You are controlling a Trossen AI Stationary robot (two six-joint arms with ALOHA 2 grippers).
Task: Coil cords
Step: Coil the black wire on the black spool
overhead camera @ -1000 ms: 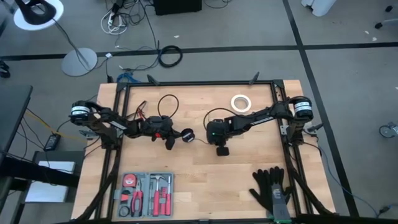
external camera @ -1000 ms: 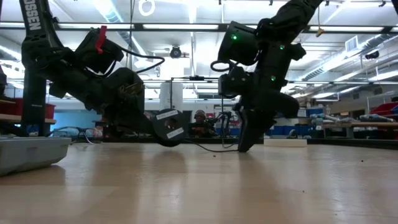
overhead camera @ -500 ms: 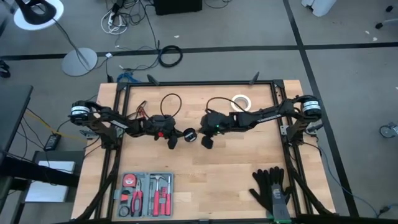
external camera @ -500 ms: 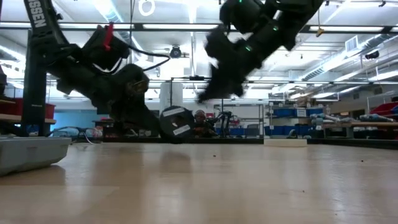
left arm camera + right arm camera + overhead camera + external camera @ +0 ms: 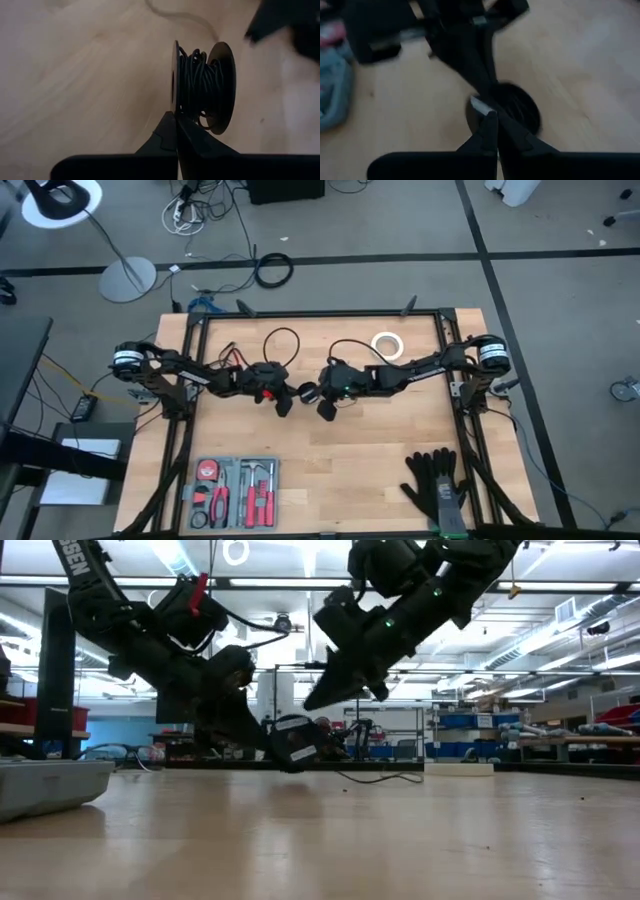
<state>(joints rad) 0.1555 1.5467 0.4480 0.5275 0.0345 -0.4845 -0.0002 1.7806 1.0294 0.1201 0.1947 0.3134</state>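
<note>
A round black puck [image 5: 202, 87], a spool with thin black cord wound between its two flanges, stands on edge near the table's middle [image 5: 305, 393]. My left gripper [image 5: 176, 117] is shut on it. A slack stretch of the cord [image 5: 385, 778] lies on the wood to the puck's right. My right gripper [image 5: 312, 703] hangs above and just right of the puck, slanting down toward it, fingers shut [image 5: 493, 116]. No cord shows between its fingers. My left gripper pinches the rim of one flange [image 5: 174, 107] between its two fingers, at their free ends. The fingers slant down from the table's left. The puck stands on edge, low over the wood [image 5: 295, 740]; whether its rim touches the table I cannot tell.
A white tape ring [image 5: 388, 345] lies at the far right of the table. A grey tool tray [image 5: 235, 492] sits at the near left and black gloves [image 5: 437, 483] at the near right. Bare wood lies between them.
My right gripper has risen off the table, gone left toward the puck, and tipped from pointing straight down to a slant. My left gripper has carried the puck a little toward the right. The cord that ran to the right fingertips now lies slack on the table.
</note>
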